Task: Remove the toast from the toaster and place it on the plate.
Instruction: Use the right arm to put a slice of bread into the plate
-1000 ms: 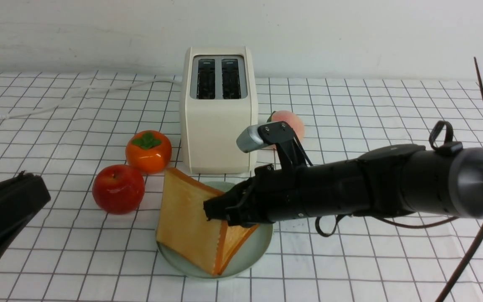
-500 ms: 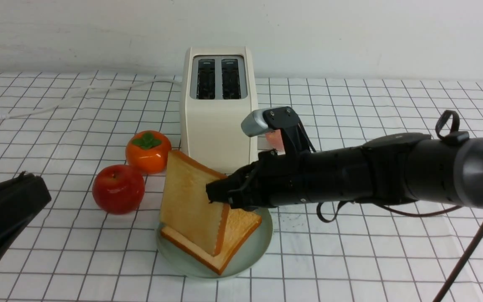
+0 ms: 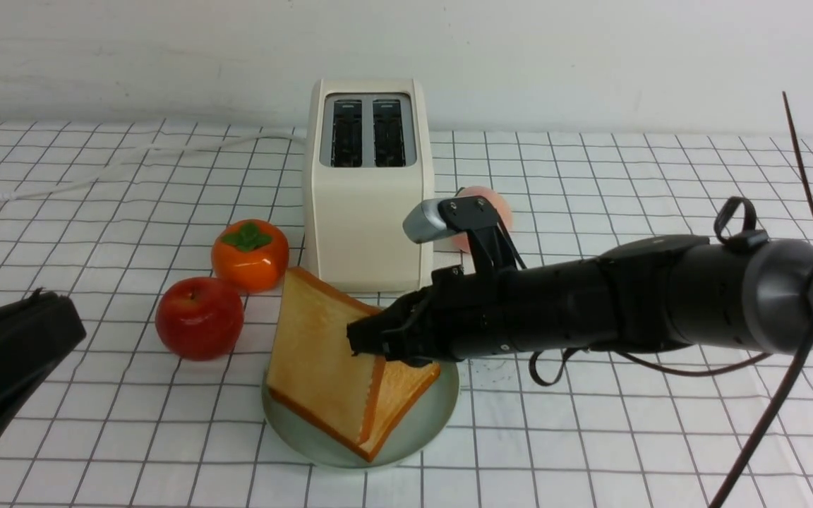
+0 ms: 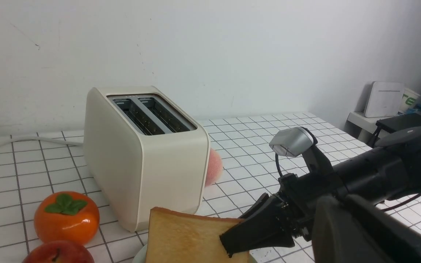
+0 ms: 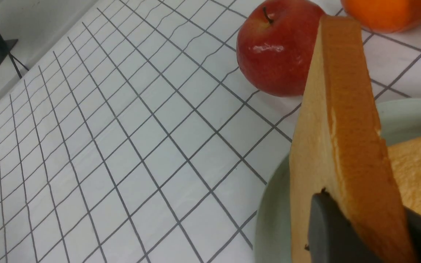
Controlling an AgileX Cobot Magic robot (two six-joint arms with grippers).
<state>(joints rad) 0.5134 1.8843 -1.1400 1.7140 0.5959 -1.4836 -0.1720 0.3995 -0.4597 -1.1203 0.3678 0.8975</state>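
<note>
My right gripper (image 3: 360, 342) is shut on a golden toast slice (image 3: 318, 360) and holds it tilted on edge over the pale green plate (image 3: 424, 430). The right wrist view shows the fingers pinching that toast slice (image 5: 338, 120) above the plate's rim (image 5: 272, 219). A second slice (image 3: 406, 384) lies flat on the plate under it, and it also shows in the right wrist view (image 5: 418, 171). The cream toaster (image 3: 368, 190) stands just behind the plate, both slots dark and empty, as the left wrist view (image 4: 144, 153) also shows. My left gripper (image 3: 4, 360) is held well above the table at the near left, and its jaws are not clear.
A red apple (image 3: 199, 317) and an orange persimmon (image 3: 250, 254) sit left of the plate. A peach (image 3: 488, 204) lies right of the toaster, behind my right arm. The toaster's white cord (image 3: 131, 159) runs off to the far left.
The right gripper lifted the held slice, then lowered it a little over the plate. The slice's tilt changed. The left arm has not moved.
</note>
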